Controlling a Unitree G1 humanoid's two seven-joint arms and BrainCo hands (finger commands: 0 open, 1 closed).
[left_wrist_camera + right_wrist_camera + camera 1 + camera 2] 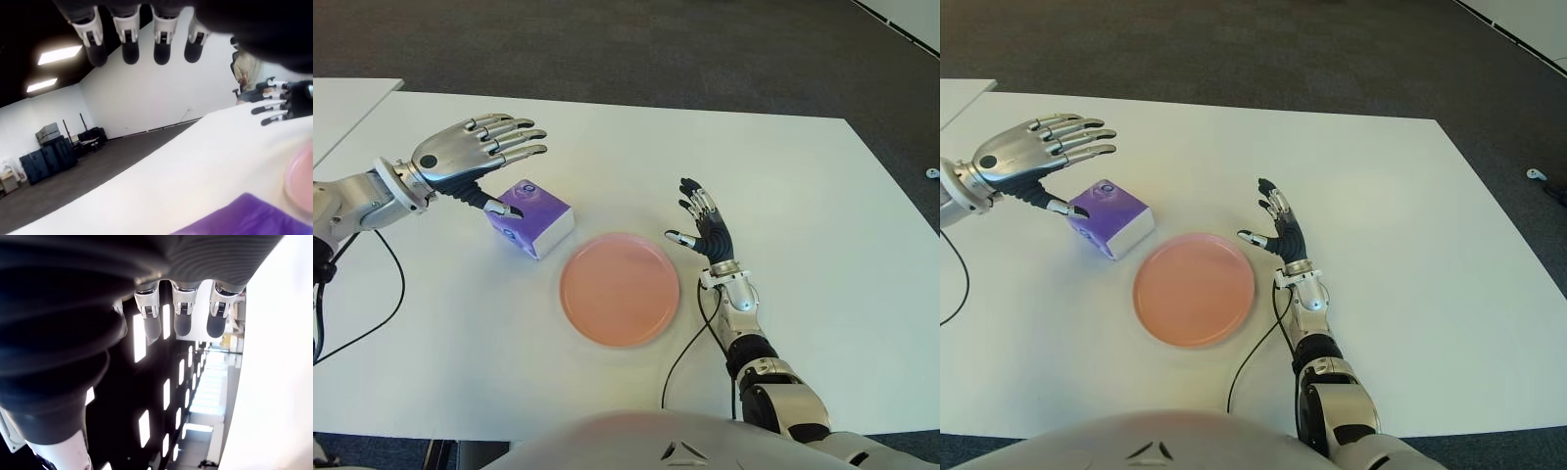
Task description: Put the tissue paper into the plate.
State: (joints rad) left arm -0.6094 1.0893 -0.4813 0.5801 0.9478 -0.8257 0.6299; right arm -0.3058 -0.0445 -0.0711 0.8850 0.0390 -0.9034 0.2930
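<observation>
Purple tissue pack (530, 217) flat on the white table (822, 196), just off the pink plate's (620, 289) upper-left rim, not in it — a thin strip of bare table between the pack's near corner and the rim, one corner aimed toward the plate. Left hand (475, 149) above and behind the pack on the robot's left, four fingers (514, 137) stretched out straight over it and spread, thumb tip well above the pack's top, not touching it; nothing gripped. In the left wrist view, same straight fingertips (128, 41) in a row with the purple top of the pack (249, 218) far below them. Right hand (703, 225) just beyond the plate's right rim, palm turned toward the plate, fingers loose and fanned upward, holding nothing. Plate bare inside, set near the table's front centre. Wide bare table to the right of the right hand and behind both hands up to the far edge; dark carpet (636, 49) past that edge. Two black cables (685, 348) trailing over the tabletop toward the front edge, one on the left side and one between plate and right forearm.
</observation>
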